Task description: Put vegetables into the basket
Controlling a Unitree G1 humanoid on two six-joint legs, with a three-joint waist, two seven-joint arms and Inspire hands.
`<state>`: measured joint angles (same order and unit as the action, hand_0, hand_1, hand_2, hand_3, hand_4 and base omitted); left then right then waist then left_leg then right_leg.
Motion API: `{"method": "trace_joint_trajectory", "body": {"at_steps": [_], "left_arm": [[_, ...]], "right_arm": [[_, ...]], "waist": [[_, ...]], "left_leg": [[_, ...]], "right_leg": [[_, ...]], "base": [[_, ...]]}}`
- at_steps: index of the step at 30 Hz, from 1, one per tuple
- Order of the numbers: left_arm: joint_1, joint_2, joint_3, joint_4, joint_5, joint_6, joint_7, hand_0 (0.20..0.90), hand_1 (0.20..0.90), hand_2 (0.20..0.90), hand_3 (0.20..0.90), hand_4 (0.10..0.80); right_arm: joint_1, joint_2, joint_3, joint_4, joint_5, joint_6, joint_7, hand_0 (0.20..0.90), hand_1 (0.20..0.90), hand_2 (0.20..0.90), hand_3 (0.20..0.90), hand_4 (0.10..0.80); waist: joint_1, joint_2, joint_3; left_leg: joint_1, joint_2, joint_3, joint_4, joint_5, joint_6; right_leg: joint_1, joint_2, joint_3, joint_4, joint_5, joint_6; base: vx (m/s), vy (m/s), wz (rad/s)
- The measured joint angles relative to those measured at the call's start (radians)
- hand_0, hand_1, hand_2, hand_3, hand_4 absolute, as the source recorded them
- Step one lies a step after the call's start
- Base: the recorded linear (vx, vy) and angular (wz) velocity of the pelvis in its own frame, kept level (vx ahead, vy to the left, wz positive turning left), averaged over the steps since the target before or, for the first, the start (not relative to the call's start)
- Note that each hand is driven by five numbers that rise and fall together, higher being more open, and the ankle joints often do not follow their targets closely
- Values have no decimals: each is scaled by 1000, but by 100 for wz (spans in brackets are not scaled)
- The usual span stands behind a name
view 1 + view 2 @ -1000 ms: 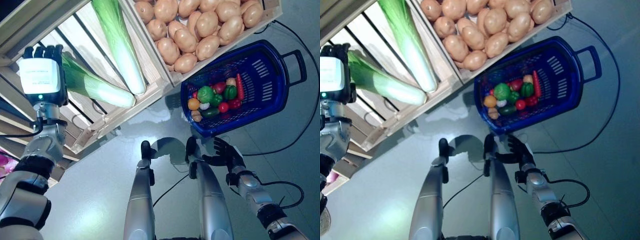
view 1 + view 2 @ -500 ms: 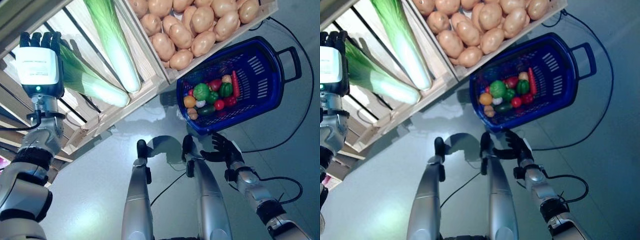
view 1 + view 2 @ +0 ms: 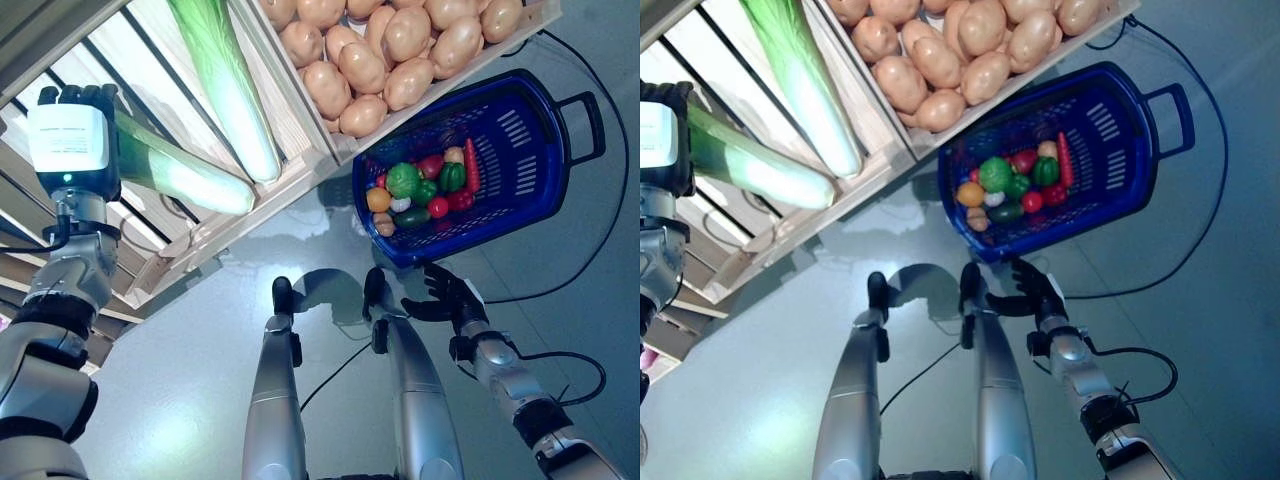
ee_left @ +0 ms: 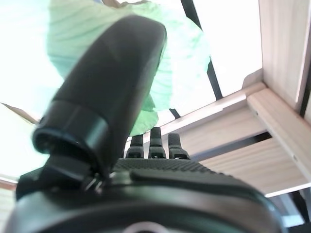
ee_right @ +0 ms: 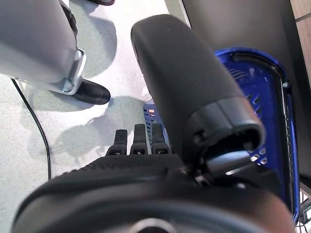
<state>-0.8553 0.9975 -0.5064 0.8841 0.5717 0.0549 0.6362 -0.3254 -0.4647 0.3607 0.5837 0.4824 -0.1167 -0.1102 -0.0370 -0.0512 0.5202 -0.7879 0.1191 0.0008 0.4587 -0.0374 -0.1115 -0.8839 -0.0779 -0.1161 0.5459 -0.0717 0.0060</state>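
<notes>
In the left eye view, the left hand (image 3: 68,150) is raised into the slatted crate (image 3: 190,60), its back turned to the camera, right at the leafy end of a cabbage (image 3: 185,178) that lies with its white end towards the crate's front edge; whether it is gripped cannot be told from here. A second cabbage (image 3: 228,85) is seen further in, and potatoes (image 3: 385,50) are heaped in the next crate. The blue basket (image 3: 520,170) is set on the floor below the potato crate's front edge, small vegetables (image 3: 425,190) piled at its inner end. In the right eye view, the right hand (image 3: 1032,293) is held low, just off the basket's near rim, fingers loosely spread and empty. In the left wrist view, straight fingers (image 4: 155,144) are shown pointing at green leaf, thumb apart, nothing clasped. In the right wrist view, relaxed fingers (image 5: 137,141) are shown before the basket's rim.
</notes>
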Motion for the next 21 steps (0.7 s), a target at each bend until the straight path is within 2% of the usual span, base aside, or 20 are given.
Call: {"method": "trace_joint_trajectory", "body": {"at_steps": [15, 16, 17, 18, 19, 20, 21], "left_arm": [[-16, -2, -2, 21, -59, -10, -12, 900, 900, 900, 900, 800], [-20, -2, -7, 21, -59, -10, -12, 865, 865, 865, 865, 776], [-22, -2, -8, 22, -59, -10, -12, 759, 759, 759, 759, 706], [-24, -2, -8, 22, -59, -10, -11, 556, 556, 556, 556, 571], [-27, -2, -8, 25, -59, -10, -5, 411, 411, 411, 411, 474], [-31, -2, -8, 31, -58, -10, 3, 300, 300, 300, 300, 400], [-38, -2, -8, 33, -58, -10, 7, 300, 300, 300, 300, 400]], "right_arm": [[-14, -15, 1, -7, 0, 0, -8, 900, 900, 900, 900, 800], [-14, -17, 1, -9, 0, 0, -8, 900, 900, 900, 900, 800], [-14, -18, 1, -11, 0, 0, -9, 900, 900, 900, 900, 800], [-14, -18, 1, -12, 0, 0, -9, 900, 900, 900, 900, 800], [-15, -18, 1, -13, 0, 0, -12, 900, 900, 900, 900, 800], [-17, -19, 1, -13, 0, 0, -15, 900, 900, 900, 900, 800], [-18, -20, 0, -13, 0, 0, -19, 900, 900, 900, 900, 800]], "waist": [[0, 0, 0], [0, 0, 0], [0, -1, 0], [0, -1, 0], [0, -1, 0], [0, -1, 0], [-1, -1, 0]], "left_leg": [[-32, 0, -5, 34, -8, 2], [-35, -1, -6, 36, -8, 2], [-38, 0, -7, 37, -8, 2], [-40, 0, -7, 37, -8, 2], [-44, 0, -8, 38, -8, 2], [-48, 0, -9, 38, -8, 2], [-52, 0, -11, 40, -8, 2]], "right_leg": [[-22, -1, -1, 15, 1, 1], [-24, -1, -1, 16, 1, 1], [-27, 0, -1, 16, 1, 2], [-29, 0, -1, 17, 2, 2], [-32, 0, -1, 17, 2, 2], [-35, 0, -2, 18, 2, 2], [-37, 0, -3, 18, 2, 2]], "base": [[0, 0, 0], [0, 0, 0], [0, 0, 0], [0, 0, 0], [0, 0, 0], [0, 0, 0], [2, -15, 3]]}}
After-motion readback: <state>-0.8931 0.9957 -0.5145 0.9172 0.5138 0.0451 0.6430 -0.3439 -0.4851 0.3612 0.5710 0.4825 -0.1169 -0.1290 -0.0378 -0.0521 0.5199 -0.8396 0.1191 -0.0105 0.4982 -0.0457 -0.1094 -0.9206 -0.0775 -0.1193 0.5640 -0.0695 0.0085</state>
